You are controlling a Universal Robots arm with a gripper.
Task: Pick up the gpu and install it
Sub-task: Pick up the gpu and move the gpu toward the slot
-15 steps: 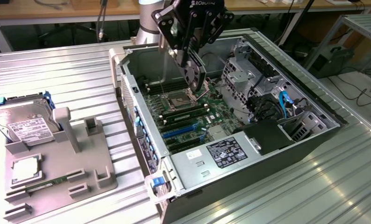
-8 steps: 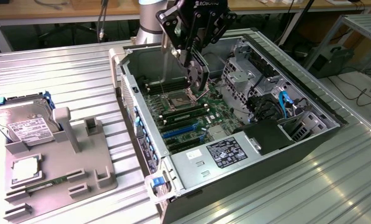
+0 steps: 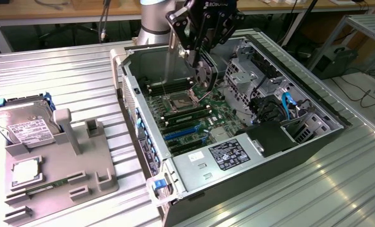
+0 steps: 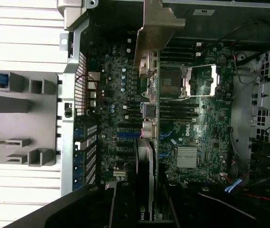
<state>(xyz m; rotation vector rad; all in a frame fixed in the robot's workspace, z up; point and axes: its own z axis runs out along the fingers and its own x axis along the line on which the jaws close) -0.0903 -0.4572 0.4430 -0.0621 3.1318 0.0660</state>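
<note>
The gpu [image 3: 204, 72], a thin black card with a long silver bracket [image 3: 169, 61] at one end, hangs edge-down over the open computer case [image 3: 134, 101]. My gripper [image 3: 199, 49] is shut on its upper edge. The card is above the motherboard [image 3: 187, 111], over the processor socket area and clear of the board. In the wrist view the gpu [image 4: 147, 159] runs lengthwise across the motherboard [image 4: 192, 137], its silver bracket [image 4: 156, 28] at the far end and the gripper [image 4: 135, 209] close to the camera. The blue expansion slots [image 3: 182, 133] lie nearer the case's rear wall.
A grey parts holder [image 3: 80, 165] at the exterior view's left carries a hard drive [image 3: 23, 125], a processor [image 3: 25, 171] and a memory stick [image 3: 49, 185]. Inside the case are the power supply [image 3: 228, 153], drive cages [image 3: 263, 80] and cables [image 3: 287, 105].
</note>
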